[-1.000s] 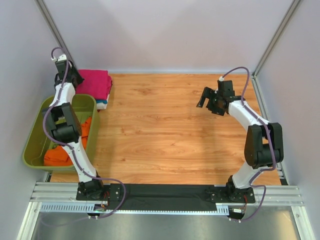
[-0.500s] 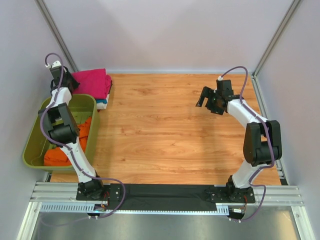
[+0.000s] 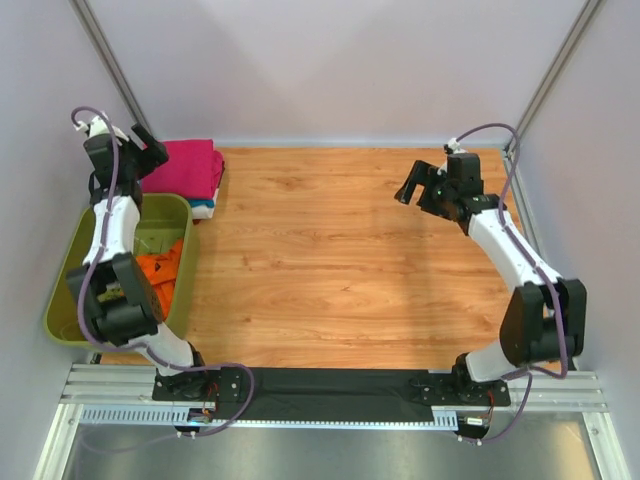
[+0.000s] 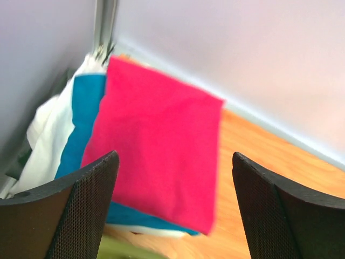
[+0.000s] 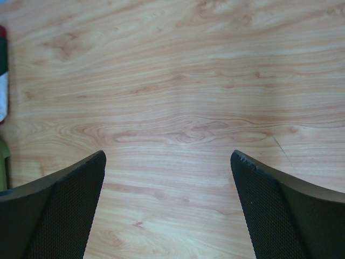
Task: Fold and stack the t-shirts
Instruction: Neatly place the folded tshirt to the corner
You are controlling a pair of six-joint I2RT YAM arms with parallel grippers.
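Observation:
A folded magenta-pink t-shirt (image 3: 185, 167) (image 4: 156, 151) tops a stack in the table's far left corner. Under it lie a teal-blue t-shirt (image 3: 203, 203) (image 4: 81, 124) and a white t-shirt (image 3: 203, 212) (image 4: 46, 135). Orange t-shirts (image 3: 160, 275) lie crumpled in the olive-green basket (image 3: 62, 290). My left gripper (image 3: 148, 148) (image 4: 175, 157) hovers open just left of the stack, looking down on the pink shirt, and holds nothing. Over bare wood at the far right, my right gripper (image 3: 417, 182) (image 5: 168, 156) is also open, with nothing between its fingers.
The basket stands along the left table edge, right in front of the stack. Grey walls close the back and both sides. A black mat (image 3: 330, 382) covers the near edge between the arm bases. The wooden table top (image 3: 330, 260) spreads between the arms.
My left gripper has opened and pulled back to the left, off the pink shirt. The left arm has swung up over the basket. My right arm has risen slightly.

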